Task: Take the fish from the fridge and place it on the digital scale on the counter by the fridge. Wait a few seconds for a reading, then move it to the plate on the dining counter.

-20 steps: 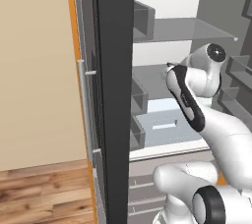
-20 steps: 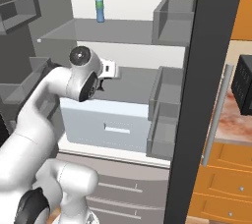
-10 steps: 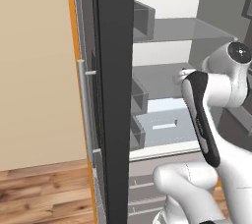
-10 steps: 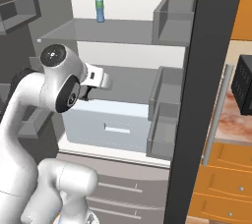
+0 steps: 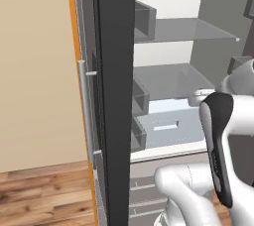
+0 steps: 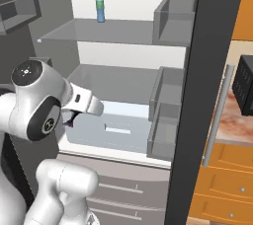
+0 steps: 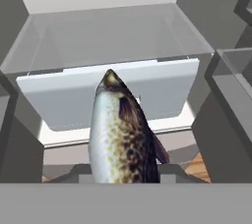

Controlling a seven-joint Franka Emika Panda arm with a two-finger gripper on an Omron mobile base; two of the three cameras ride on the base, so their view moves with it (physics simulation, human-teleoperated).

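In the hand view the fish (image 7: 123, 134) stands up from the bottom centre of the frame, its head pointing up toward the pale drawer (image 7: 108, 93) — pale belly on the left, brown speckled back on the right. It fills the place between the fingers, so the gripper (image 6: 69, 119) is clamped on the fish; the fingertips themselves are hidden.

In the right base view the gripper sits at centre left, in front of the drawer's left end, between the open fridge (image 6: 123, 78) doors. A small blue bottle (image 6: 100, 6) stands on the upper shelf at top centre. At the right edge lies a strip of the counter (image 6: 230, 128), with a black microwave (image 6: 244, 83) on it.

In the left base view the fridge's dark door, seen edge-on, runs down the middle — the white arm is at lower right.
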